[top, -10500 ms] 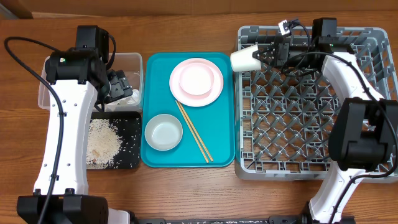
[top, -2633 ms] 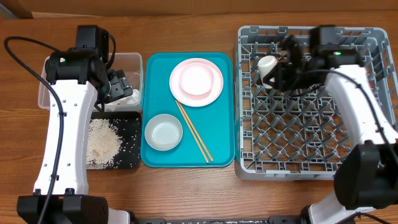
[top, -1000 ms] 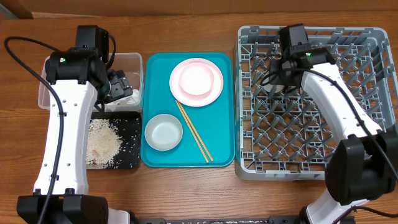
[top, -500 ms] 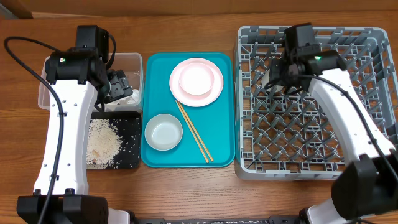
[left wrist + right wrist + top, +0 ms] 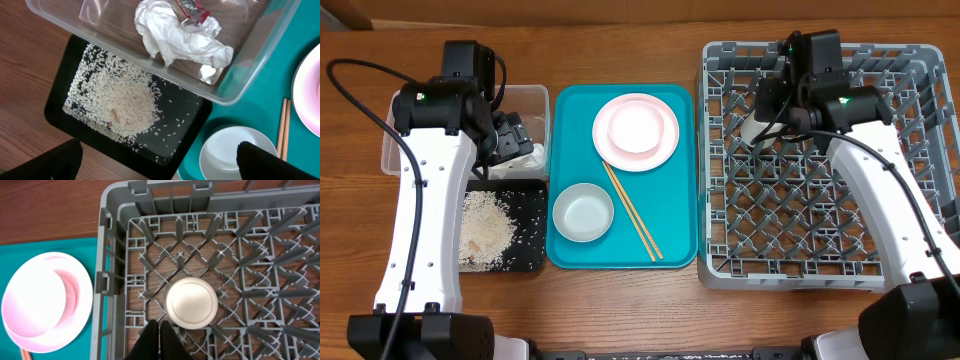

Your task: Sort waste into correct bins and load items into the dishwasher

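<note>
Hovering over the far-left part of the grey dish rack [image 5: 280, 255], my right end effector [image 5: 159, 330] was pinched fully shut with nothing in it. The small white cup [image 5: 191, 302] sat just beyond its tips, among the pegs and apparently mouth-down, free of my fingers. My left end effector [image 5: 510, 138] hung spread as wide as it goes, empty, over the clear tub [image 5: 235, 85]. That tub held the crumpled napkin [image 5: 175, 40] and the red wrapper [image 5: 190, 7]; the rice [image 5: 127, 102] lay in the black tray [image 5: 187, 130] on its near side.

I judged the cup loaded and the next step to be a fetch from the teal tray [image 5: 675, 230] — the pink bowl [image 5: 635, 127] on the pink plate [image 5: 665, 150] lay nearest, with the white bowl [image 5: 583, 212] and the chopsticks [image 5: 632, 212] nearer me.

To do that well, I would rise straight up first, so that no finger catches a peg or tips the cup. Then I would cross left over the rack wall, open before descending, and take the bowl by its rim on one side. The plate under it looked likely to slide, so a slow, level lift seemed wise.
</note>
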`<state>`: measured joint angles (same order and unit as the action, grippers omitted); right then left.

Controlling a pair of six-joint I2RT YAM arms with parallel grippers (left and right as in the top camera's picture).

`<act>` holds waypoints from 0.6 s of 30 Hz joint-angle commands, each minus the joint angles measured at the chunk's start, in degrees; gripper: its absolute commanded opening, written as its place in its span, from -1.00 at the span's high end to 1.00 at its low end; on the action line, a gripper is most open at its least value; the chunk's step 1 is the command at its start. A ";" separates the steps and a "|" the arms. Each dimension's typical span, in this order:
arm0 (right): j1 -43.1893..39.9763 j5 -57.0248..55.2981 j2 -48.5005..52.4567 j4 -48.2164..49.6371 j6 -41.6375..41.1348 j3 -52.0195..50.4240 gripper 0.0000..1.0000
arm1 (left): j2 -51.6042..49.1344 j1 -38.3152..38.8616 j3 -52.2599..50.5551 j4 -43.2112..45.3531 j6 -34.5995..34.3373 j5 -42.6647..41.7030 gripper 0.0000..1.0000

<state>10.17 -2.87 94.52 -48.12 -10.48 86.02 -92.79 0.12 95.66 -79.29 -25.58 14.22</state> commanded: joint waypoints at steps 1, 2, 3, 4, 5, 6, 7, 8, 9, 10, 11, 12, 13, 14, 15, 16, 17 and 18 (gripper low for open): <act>0.04 -1.66 3.10 0.24 -0.13 -0.20 0.88 | 0.22 0.00 0.59 0.07 -0.20 0.76 -1.00; 0.02 -1.73 4.09 0.28 -0.02 -0.20 0.87 | 0.22 0.00 0.59 0.07 -0.20 0.76 -1.00; 0.02 -1.84 5.09 0.28 -0.02 -0.20 0.87 | 0.22 0.00 0.59 0.07 -0.20 0.76 -1.00; 0.04 -1.99 6.25 0.26 -0.02 -0.20 0.87 | 0.22 0.00 0.59 0.07 -0.20 0.76 -1.00; 0.04 -2.01 7.23 0.22 -0.02 -0.20 0.87 | 0.22 0.00 0.59 0.07 -0.20 0.76 -1.00; 0.04 -1.99 8.35 0.04 -0.02 -0.20 0.88 | 0.22 0.00 0.59 0.07 -0.20 0.76 -1.00; 0.04 -2.01 9.38 -0.13 -0.02 -0.20 0.88 | 0.22 0.00 0.59 0.07 -0.20 0.76 -1.00; 0.04 -2.01 10.19 -0.20 -0.02 -0.20 0.87 | 0.22 0.00 0.59 0.07 -0.17 0.76 -1.00; 0.04 -2.03 10.91 -0.17 -0.02 -0.20 0.87 | 0.22 0.00 0.59 0.07 -0.20 0.76 -1.00; 0.04 -2.03 11.45 -0.15 -0.02 -0.20 0.87 | 0.22 0.00 0.59 0.07 -0.20 0.76 -1.00; 0.04 -2.08 11.93 -0.15 0.00 -0.20 0.87 | 0.22 0.00 0.59 0.07 -0.20 0.76 -1.00; 0.04 -2.21 12.02 -0.17 0.00 -0.20 0.87 | 0.22 0.00 0.59 0.07 -0.20 0.76 -1.00; 0.04 -2.21 12.00 -0.17 0.00 -0.20 0.87 | 0.22 0.00 0.59 0.07 -0.20 0.76 -1.00; 0.04 -2.21 11.82 -0.17 0.00 -0.07 0.87 | 0.22 0.00 0.59 0.07 -0.17 0.76 -1.00; 0.04 -2.21 11.61 -0.17 0.00 0.11 0.87 | 0.22 0.00 0.59 0.07 -0.20 0.76 -1.00; 0.02 -2.21 11.30 -0.24 0.00 0.39 0.87 | 0.22 0.00 0.59 0.07 -0.17 0.76 -1.00; 0.02 -2.21 10.95 -0.48 0.00 0.81 0.87 | 0.22 0.00 0.59 0.07 -0.20 0.79 -1.00; 0.04 -2.21 10.43 -1.03 0.00 1.44 0.87 | 0.22 0.00 0.59 0.07 -0.20 0.76 -1.00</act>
<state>10.48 -4.19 106.30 -48.86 -10.48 85.93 -92.79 0.12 95.66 -79.31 -25.58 14.22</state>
